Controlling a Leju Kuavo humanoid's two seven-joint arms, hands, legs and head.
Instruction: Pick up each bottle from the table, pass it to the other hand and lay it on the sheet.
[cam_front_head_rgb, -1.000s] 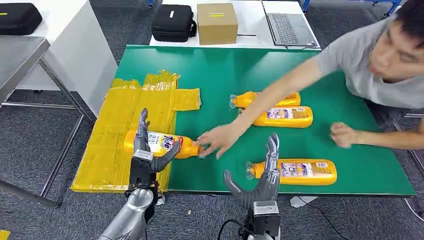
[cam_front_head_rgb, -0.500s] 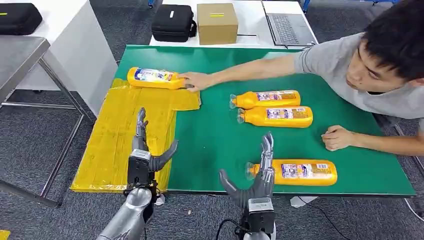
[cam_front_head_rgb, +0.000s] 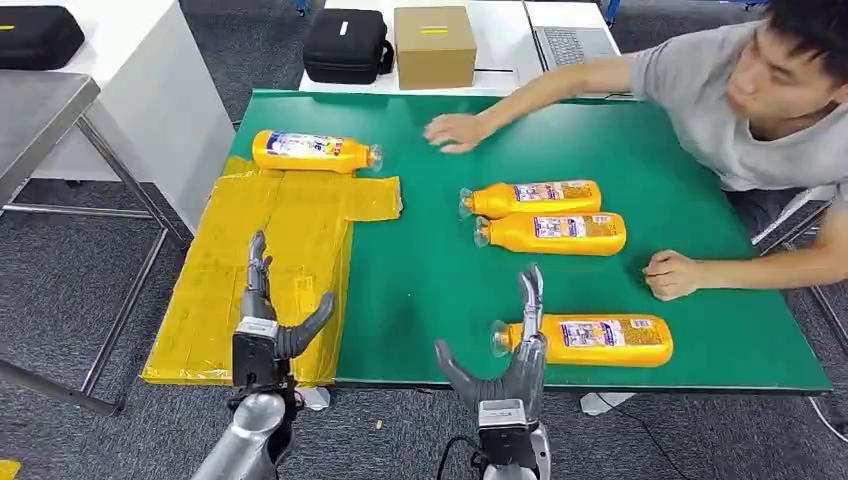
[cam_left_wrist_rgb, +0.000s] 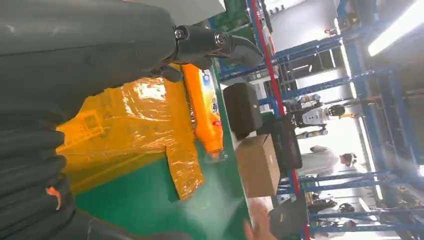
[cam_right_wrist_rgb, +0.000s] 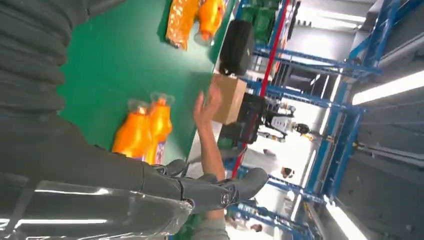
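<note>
The nearest bottle (cam_front_head_rgb: 585, 339) lies on its side on the green table (cam_front_head_rgb: 440, 270), just to the right of the right hand (cam_front_head_rgb: 505, 360). Its clear cap lies well below that hand's fingers (cam_front_head_rgb: 529, 300). The right hand is free, fingers spread and pointing up, holding nothing.

Two more bottles (cam_front_head_rgb: 545, 215) lie side by side, touching, farther out past the right hand. A fourth bottle (cam_front_head_rgb: 312, 151) lies at the far edge of the yellow sheet (cam_front_head_rgb: 250, 260), well ahead of the left hand (cam_front_head_rgb: 265, 325).

The left hand is over the near part of the sheet. It is free too, fingers up and thumb out.

A person's hand (cam_front_head_rgb: 455, 131) is moving above the table far ahead, between both robot hands. The person's other hand (cam_front_head_rgb: 672, 274) rests far off to the right.
</note>
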